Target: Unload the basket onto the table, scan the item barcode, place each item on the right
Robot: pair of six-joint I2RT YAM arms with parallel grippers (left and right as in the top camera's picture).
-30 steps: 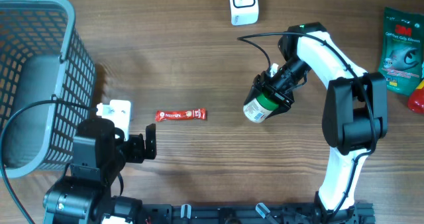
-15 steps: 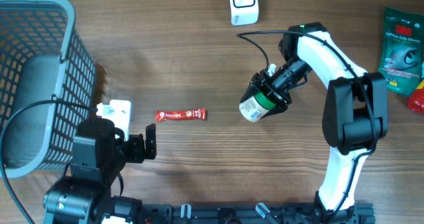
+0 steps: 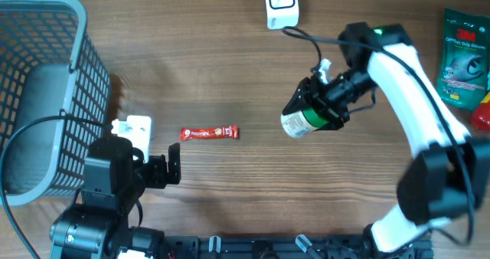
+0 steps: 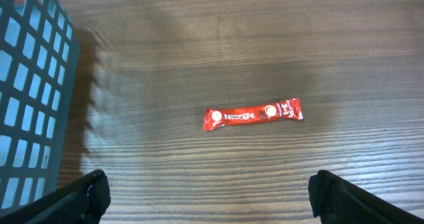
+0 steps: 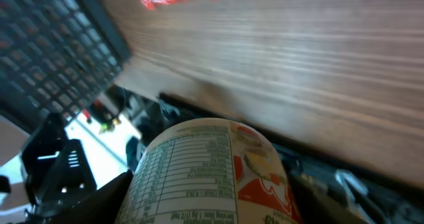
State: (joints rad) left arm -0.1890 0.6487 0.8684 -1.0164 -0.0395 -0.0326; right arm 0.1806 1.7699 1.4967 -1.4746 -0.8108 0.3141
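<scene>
The item is a small white and green can (image 3: 300, 122) with a printed nutrition table. My right gripper (image 3: 320, 108) is shut on it and holds it tilted above the table's middle right. In the right wrist view the can (image 5: 209, 174) fills the space between the dark fingers (image 5: 99, 201); no barcode shows there. A white scanner (image 3: 281, 4) stands at the far edge, behind the can. My left gripper (image 3: 171, 164) is open near the front left, its fingertips (image 4: 93, 191) wide apart over bare wood. A red Nescafe stick (image 4: 252, 114) lies ahead of it.
A grey mesh basket (image 3: 53, 29) takes up the left side. A small white block (image 3: 135, 127) sits by the left arm. A green packet (image 3: 462, 48) and a red object (image 3: 482, 115) lie at the right edge.
The right arm has swung its elbow out to the right and lifted the can slightly, turning it. The left arm and the red stick have not moved.
</scene>
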